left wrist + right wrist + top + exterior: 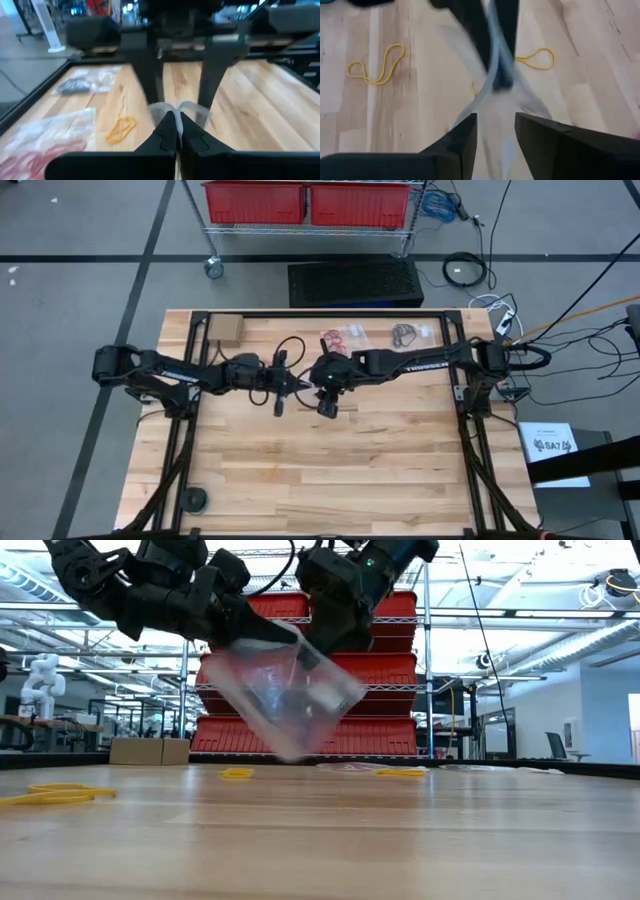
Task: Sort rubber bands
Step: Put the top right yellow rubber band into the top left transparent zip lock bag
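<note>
Both grippers meet above the table's middle, with a clear plastic bag point(290, 690) hanging tilted between them, clear of the wood. My left gripper point(177, 131) is shut on the bag. My right gripper point(496, 131) is open, with one finger on each side of the bag point(497, 107). Loose tan-yellow rubber bands lie on the wood: one point(375, 65) and another point(537, 57) under the grippers, and more point(55, 795) in the low view. Near the far edge lie a bag of red bands point(345, 337) and a bag of dark bands point(405, 333). My left gripper pinches an edge of the clear bag point(175, 109) between its two shut fingers, coming level from the table's left. The bag is lifted clear and hangs tilted below the hold. My right gripper's fingers point(470, 137) flank the bag; I cannot tell whether they touch it.
A small cardboard box point(225, 330) sits at the far left corner and a round black object point(193, 500) near the near left edge. The near half of the table shows mostly bare wood point(380, 470). Beyond the far edge stand a shelf cart with red bins point(310, 202) and cables.
</note>
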Robot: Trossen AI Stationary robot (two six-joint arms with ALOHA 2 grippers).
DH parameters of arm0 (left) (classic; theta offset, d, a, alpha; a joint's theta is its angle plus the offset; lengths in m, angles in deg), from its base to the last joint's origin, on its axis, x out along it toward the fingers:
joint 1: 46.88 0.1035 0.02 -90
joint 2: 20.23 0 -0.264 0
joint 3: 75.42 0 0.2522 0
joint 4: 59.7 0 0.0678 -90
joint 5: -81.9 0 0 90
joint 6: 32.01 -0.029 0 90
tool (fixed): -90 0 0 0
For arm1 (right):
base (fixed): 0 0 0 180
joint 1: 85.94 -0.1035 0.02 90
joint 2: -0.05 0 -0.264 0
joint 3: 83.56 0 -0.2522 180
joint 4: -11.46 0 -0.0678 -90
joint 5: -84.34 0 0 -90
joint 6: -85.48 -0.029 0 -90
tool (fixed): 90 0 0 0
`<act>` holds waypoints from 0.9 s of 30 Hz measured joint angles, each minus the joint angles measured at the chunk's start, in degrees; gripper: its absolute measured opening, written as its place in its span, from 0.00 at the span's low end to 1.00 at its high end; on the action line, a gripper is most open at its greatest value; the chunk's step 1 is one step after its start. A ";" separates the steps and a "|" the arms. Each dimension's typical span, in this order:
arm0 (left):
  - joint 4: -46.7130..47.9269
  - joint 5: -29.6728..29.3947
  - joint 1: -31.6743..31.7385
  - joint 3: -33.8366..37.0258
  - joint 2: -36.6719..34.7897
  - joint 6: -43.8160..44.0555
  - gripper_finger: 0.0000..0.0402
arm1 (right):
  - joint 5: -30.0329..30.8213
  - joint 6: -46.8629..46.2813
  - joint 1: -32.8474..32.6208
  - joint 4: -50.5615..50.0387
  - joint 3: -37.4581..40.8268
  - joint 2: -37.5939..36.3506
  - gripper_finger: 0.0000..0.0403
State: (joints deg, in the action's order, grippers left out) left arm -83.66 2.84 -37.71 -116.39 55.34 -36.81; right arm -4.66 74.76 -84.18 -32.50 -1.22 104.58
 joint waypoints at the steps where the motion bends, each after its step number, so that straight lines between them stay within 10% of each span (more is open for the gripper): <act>1: -2.01 -0.02 -0.43 0.00 1.10 0.08 0.00 | 0.04 -0.02 0.00 0.37 0.00 0.07 0.30; 11: -10.44 -2.78 -2.30 0.02 6.77 1.53 0.00 | 6.15 2.36 -2.29 2.65 0.00 2.30 0.02; 19: -10.36 -3.26 -2.98 0.02 6.32 1.53 0.00 | 8.08 2.62 -3.58 1.36 1.00 1.13 0.00; 27: -9.77 -3.23 -2.95 0.02 6.33 1.55 0.00 | 7.83 -0.46 -4.45 22.08 15.13 -3.53 0.00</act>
State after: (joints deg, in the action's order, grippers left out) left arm -93.42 -0.39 -40.67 -116.36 61.68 -35.26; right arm 3.17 74.30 -88.64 -10.42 13.91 101.06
